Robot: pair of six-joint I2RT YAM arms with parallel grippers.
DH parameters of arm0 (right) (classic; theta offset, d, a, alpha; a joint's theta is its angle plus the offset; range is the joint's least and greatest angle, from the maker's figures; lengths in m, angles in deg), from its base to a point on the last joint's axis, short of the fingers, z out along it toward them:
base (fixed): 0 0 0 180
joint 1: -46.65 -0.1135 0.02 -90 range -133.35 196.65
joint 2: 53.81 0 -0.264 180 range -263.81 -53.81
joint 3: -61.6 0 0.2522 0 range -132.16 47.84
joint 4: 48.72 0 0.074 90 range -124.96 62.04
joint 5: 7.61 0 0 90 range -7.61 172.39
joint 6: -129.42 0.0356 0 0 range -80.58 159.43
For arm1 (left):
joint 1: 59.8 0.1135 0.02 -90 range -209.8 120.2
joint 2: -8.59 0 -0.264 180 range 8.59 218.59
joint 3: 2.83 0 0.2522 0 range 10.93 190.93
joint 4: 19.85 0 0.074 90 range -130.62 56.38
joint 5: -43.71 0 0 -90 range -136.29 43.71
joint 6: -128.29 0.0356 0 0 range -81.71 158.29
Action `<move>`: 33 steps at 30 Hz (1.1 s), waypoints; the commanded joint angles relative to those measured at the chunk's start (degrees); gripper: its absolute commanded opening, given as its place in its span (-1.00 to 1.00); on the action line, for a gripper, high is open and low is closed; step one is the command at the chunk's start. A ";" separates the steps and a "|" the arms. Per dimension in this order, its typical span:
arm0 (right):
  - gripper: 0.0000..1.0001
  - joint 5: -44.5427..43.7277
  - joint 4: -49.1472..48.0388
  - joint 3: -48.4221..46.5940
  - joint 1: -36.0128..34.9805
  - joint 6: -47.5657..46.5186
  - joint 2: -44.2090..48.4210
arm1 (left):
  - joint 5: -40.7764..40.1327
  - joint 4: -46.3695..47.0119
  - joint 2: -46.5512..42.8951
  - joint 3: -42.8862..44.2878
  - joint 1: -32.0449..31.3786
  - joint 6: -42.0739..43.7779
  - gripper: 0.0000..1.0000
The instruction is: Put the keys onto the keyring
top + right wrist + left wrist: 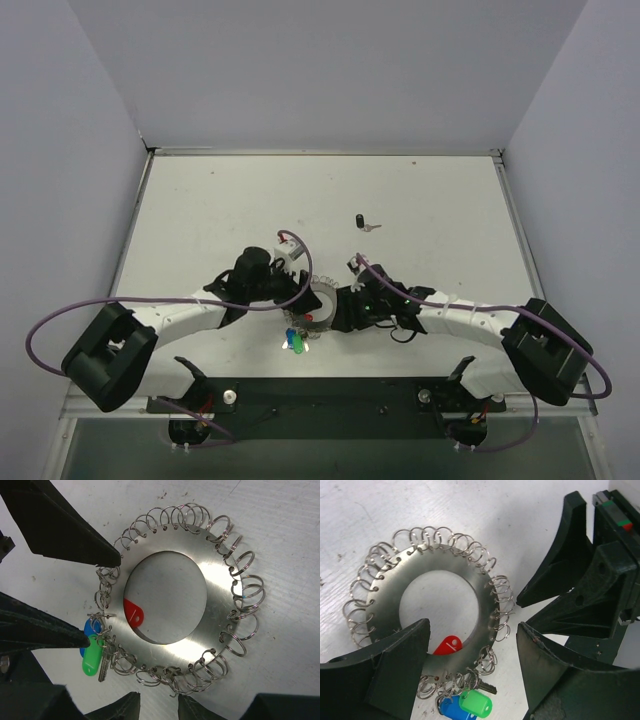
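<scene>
The keyring (322, 298) is a flat silvery disc with a wide hole and many small wire loops round its rim, lying on the table (420, 200). It fills the left wrist view (480, 595) and the right wrist view (220, 587). A green key (476, 702) and a blue key (451, 711) hang on rim loops. A red key head (133, 612) shows in the hole. A black key (360, 219) lies loose farther back. My left gripper (472, 680) is open and straddles the near rim by the hung keys. My right gripper (159, 707) is open, with rim loops just beyond its tips.
Both grippers meet at the ring from opposite sides. The right gripper's fingers (570, 575) stand close beside my left one. The left gripper's fingers (60, 522) crowd the left of the right wrist view. Grey walls enclose the table on three sides.
</scene>
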 commanded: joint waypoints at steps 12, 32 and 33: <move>-0.28 -2.79 0.52 -2.65 -1.59 -1.14 -2.37 | 2.78 5.07 -0.42 -1.06 -2.76 2.62 0.50; -1.00 -8.42 0.43 -3.09 -1.76 -1.93 -0.26 | 3.30 4.73 -2.09 -2.56 -2.76 3.32 0.36; -1.00 -8.77 0.61 -3.44 -1.67 -2.02 -0.26 | 3.22 4.37 -2.27 -2.56 -2.76 3.32 0.36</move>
